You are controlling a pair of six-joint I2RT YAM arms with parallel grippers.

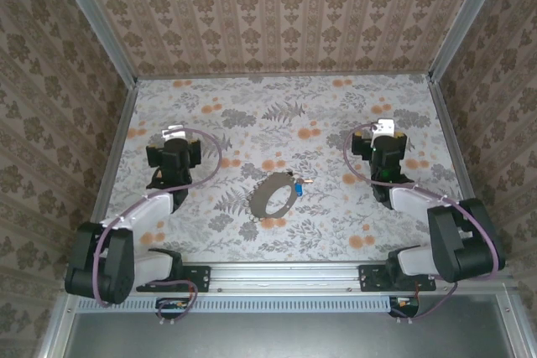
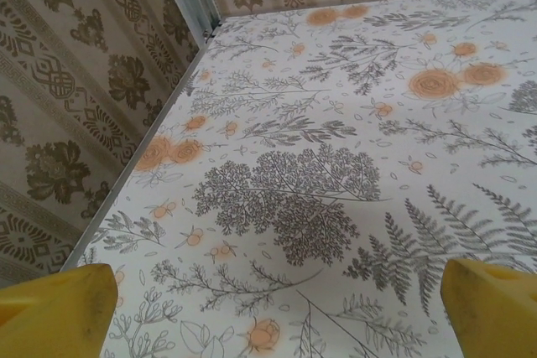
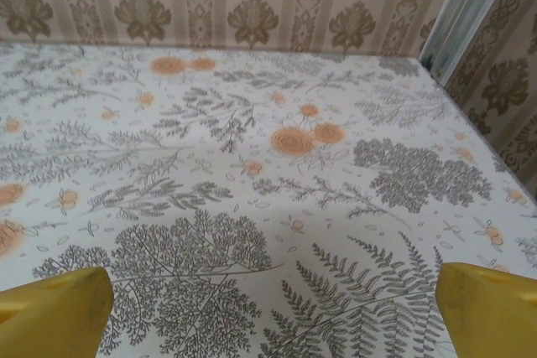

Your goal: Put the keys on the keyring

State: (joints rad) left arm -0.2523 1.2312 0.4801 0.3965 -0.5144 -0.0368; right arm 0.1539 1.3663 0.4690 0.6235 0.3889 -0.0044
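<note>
Mid-table: keyring (image 1: 274, 194) lies on the floral cloth (image 1: 336, 228), with bare cloth all round it out to the metal frame edges (image 1: 114, 148) and the patterned walls (image 1: 285, 14). The keys (image 1: 296, 186) sit at the keyring's far-right rim. One blue head shows; too small to tell whether they are threaded on or just touching, and the count is unclear. The left gripper (image 2: 270, 316) is well left of the keyring and the right gripper (image 3: 268, 316) well right, both a bit farther back, over bare cloth, jaws spread wide, holding nothing. The wrist views cut the yellow fingertips (image 2: 54, 312) off at the bottom corners. The near rail (image 1: 285, 274) runs nearside of the keyring, with a strip of cloth between.
</note>
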